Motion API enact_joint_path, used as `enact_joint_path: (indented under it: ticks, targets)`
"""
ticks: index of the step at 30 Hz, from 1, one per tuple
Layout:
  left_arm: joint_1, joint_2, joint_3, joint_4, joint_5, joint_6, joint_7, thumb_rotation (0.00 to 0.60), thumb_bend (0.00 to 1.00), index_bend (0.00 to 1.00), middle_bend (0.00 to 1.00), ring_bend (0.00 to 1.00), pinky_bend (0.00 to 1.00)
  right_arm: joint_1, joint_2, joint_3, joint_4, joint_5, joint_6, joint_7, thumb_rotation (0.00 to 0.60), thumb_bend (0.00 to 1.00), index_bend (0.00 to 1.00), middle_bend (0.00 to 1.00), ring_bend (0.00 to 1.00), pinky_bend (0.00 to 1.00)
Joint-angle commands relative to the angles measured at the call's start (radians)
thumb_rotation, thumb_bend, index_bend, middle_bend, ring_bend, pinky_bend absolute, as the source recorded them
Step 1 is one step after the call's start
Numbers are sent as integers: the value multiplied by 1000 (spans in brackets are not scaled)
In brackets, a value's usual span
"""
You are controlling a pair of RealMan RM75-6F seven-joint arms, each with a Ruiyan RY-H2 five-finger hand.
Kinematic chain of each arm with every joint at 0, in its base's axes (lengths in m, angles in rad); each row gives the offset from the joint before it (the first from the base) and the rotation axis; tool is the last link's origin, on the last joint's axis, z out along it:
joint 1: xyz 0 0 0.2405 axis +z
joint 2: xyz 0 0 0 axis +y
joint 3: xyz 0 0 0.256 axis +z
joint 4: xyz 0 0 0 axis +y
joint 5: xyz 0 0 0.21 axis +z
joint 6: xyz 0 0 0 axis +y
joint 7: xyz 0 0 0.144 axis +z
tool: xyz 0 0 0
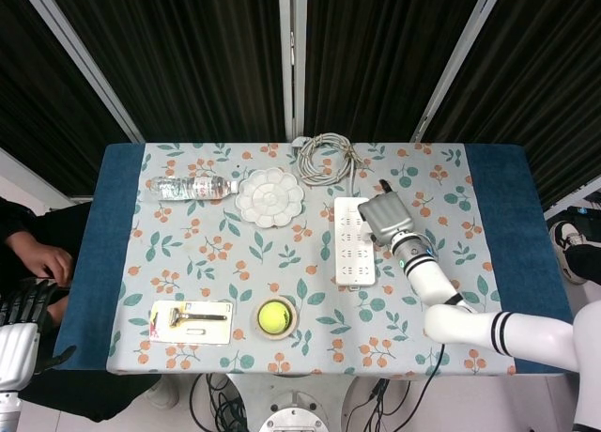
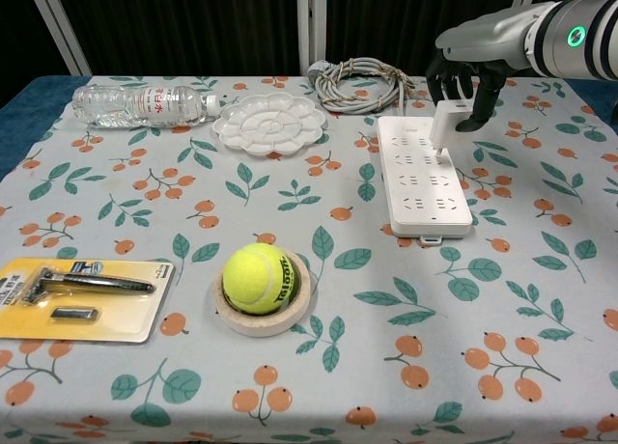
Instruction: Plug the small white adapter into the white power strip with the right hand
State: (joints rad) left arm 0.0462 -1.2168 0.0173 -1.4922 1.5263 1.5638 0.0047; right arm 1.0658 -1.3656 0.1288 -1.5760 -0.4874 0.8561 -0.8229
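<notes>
Adapter: small white adapter (image 2: pixel 445 124), pinched in the right robot hand (image 2: pixel 467 69), hanging below the fingers with its pins pointing down at the strip (the pins look to be at or just above the strip's face; whether they have entered a socket cannot be told).
Power strip: white power strip (image 2: pixel 417 174), flat on the desk (image 2: pixel 541 299), long axis running away from the robot toward the far edge; sockets in rows along that axis.
Deciding relation: the adapter sits directly over the far right part of the strip, so the strip lies straight below the right robot hand, not off to a side; judged, the next move is a short vertical press with the pins lined up to the slots.
Right robot hand: grasping the adapter, fingers curled round its top, seen from the head view over the strip's right edge (image 1: pixel 380 216).
Left robot hand: low at the near left corner (image 1: pixel 21 315), well apart from the strip; grip cannot be told.
Nearer hand: the right, by far.
Containers: paint palette (image 2: pixel 269 123), wells look empty; low ring stand (image 2: pixel 261 314) holding a tennis ball (image 2: pixel 259 278); water bottle (image 2: pixel 145 104) lying on its side.
Cable: coiled cord (image 2: pixel 360 83) just beyond the strip's far end.
Other stock: carded razor (image 2: pixel 82 294) at near left.
</notes>
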Motion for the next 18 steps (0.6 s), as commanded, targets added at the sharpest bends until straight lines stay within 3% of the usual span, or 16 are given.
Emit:
enact_joint_path:
  ticks: [1,18]
  targets:
    - [0,-4,0,10,1,-1,-9,600,84,64,0,0,0,27,-19,-18,-11,44,35,-33,600,370,733,642,400,0]
    - [-5,-21,-3,48,-2,-13,-45,600,84,64,0,0,0,70,-74,-36,28,113,83,-66,600,371,735,642,400,0]
